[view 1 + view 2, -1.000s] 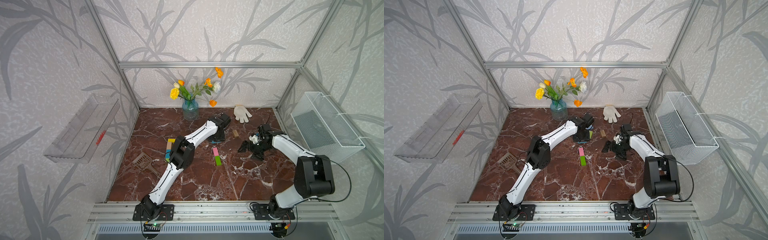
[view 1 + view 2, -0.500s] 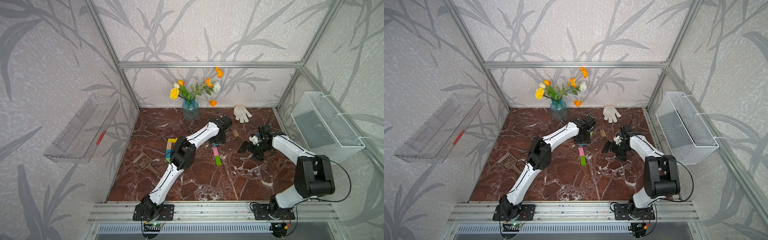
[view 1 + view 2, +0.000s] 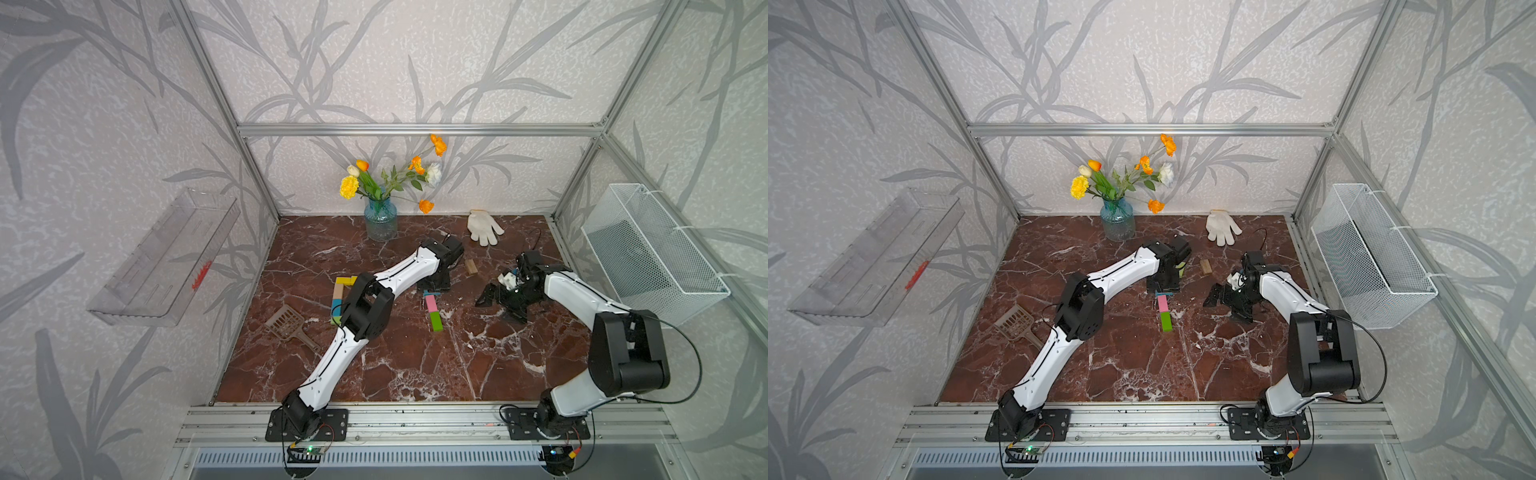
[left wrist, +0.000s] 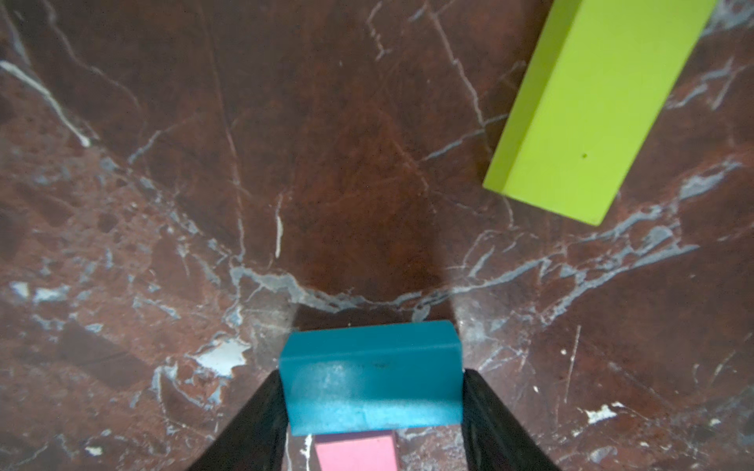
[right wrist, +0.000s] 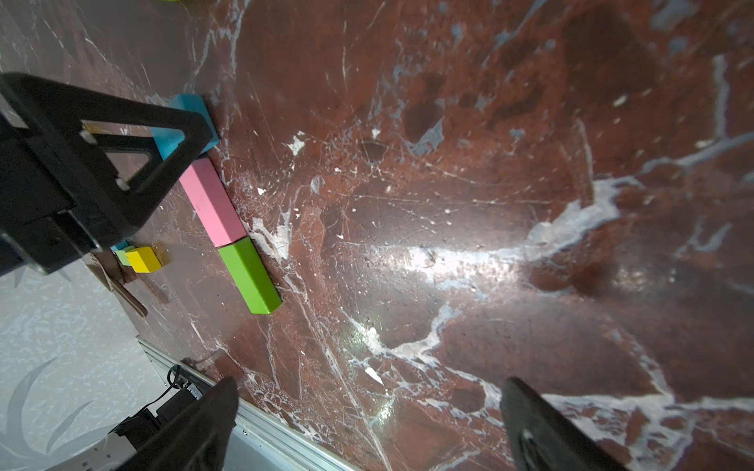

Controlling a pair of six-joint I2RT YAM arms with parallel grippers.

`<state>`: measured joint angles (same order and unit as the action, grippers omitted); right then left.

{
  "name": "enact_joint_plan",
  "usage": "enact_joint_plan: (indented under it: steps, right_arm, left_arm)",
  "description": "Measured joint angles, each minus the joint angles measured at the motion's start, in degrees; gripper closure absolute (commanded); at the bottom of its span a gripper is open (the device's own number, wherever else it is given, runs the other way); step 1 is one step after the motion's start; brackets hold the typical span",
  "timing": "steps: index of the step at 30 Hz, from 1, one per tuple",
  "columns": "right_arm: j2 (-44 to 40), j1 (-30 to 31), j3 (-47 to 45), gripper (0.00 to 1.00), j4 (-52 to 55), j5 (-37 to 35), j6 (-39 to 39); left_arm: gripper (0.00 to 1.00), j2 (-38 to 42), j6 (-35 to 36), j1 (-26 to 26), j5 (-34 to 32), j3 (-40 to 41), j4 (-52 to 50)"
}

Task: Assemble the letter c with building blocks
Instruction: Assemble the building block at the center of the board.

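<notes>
- Closest to me on the marble table [image 3: 415, 365], over on the left side, a brown slotted scoop [image 3: 289, 324] lies flat.
- Just past it sits a cluster of blocks [image 3: 337, 291]. I can make out yellow, tan, blue and green, partly hidden behind the left arm's elbow.
- Mid-table, the green block [image 3: 436, 321] lies flat. The pink block [image 3: 431, 303] is butted against its far end, and the two form one straight run.
- My left gripper [image 4: 371, 379] is clamped on the teal block [image 4: 369, 367], one finger on each side. It holds the block at the pink block's far end, crosswise to the run. I cannot tell whether the teal block rests on the table.
- To the right of that run, my right gripper [image 5: 371, 383] hangs low over bare marble with its jaws spread wide.
- Just beyond the left gripper, a lime block [image 4: 599, 102] lies at an angle, apart from the teal one.
- Farther back, a tan block [image 3: 470, 267] lies alone.
- Near the rear wall I see a white glove [image 3: 482, 226] and a blue glass vase [image 3: 380, 222] of flowers.
</notes>
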<state>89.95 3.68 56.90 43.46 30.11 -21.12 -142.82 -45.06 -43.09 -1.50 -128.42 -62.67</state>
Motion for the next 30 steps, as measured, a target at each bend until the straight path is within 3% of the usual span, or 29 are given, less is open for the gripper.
enact_joint_plan:
  steps: [30]
  right_arm:
    - [0.0,-0.3,-1.2,0.01,-1.2,0.9,0.0]
  left_arm:
    - [0.38,0.0,-1.1,-0.6,0.0,0.3,1.1]
